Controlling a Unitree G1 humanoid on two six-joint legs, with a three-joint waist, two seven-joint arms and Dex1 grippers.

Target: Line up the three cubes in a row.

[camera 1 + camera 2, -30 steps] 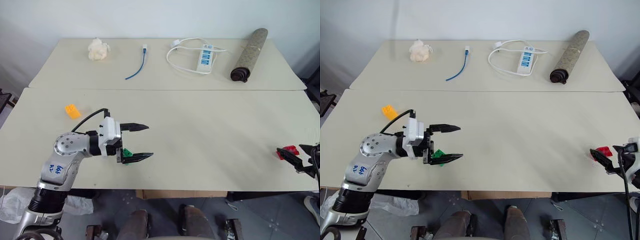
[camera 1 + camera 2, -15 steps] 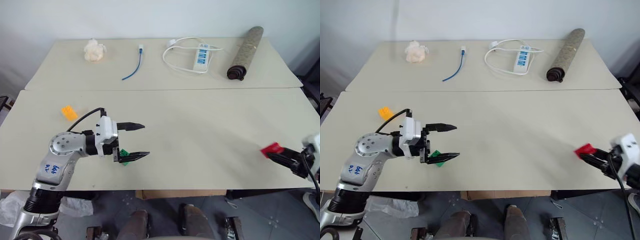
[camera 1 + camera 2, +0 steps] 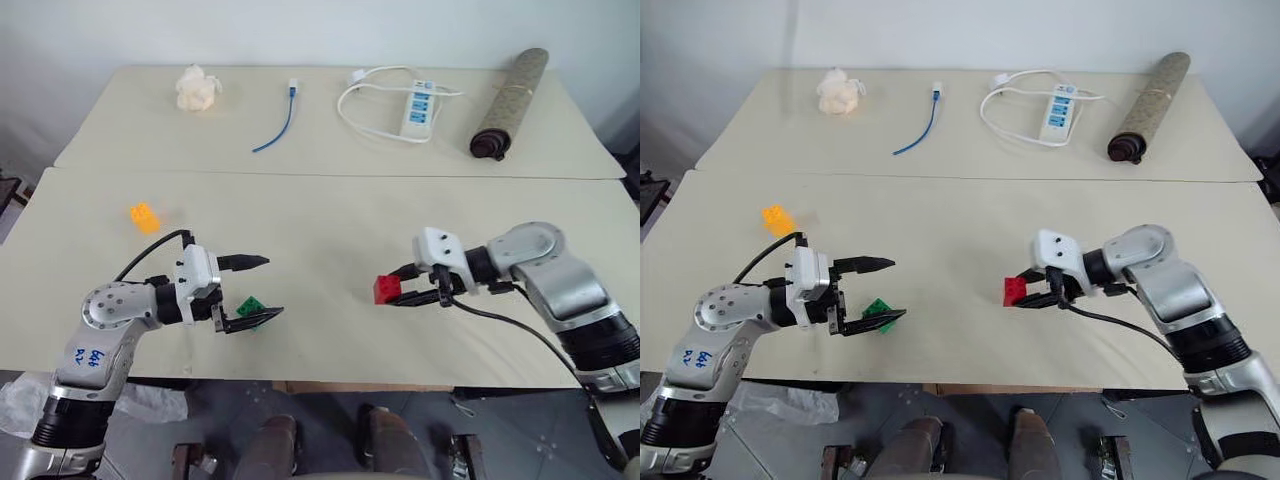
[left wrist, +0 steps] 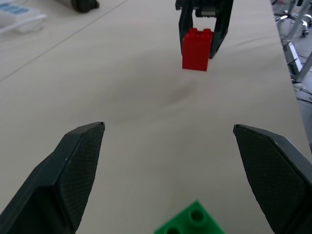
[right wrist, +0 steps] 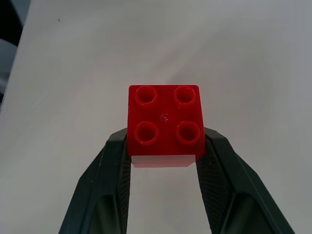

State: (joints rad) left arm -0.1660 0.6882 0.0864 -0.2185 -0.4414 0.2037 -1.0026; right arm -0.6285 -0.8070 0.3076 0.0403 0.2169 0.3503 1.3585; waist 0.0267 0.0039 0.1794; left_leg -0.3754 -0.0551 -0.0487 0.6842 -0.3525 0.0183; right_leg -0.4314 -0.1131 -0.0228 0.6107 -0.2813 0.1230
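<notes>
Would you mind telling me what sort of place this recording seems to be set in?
Probably a lab or workshop test bench, not a home: two plain tables pushed together against a bare wall, a white power strip with a loose blue cable, and toy blocks such as the red cube laid out.

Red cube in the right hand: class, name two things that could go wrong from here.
1. The red cube is pinched only by the right hand's fingertips, so it might twist or slip.
2. The open left hand flanks the green cube; an off-centre closing could push it away.
</notes>
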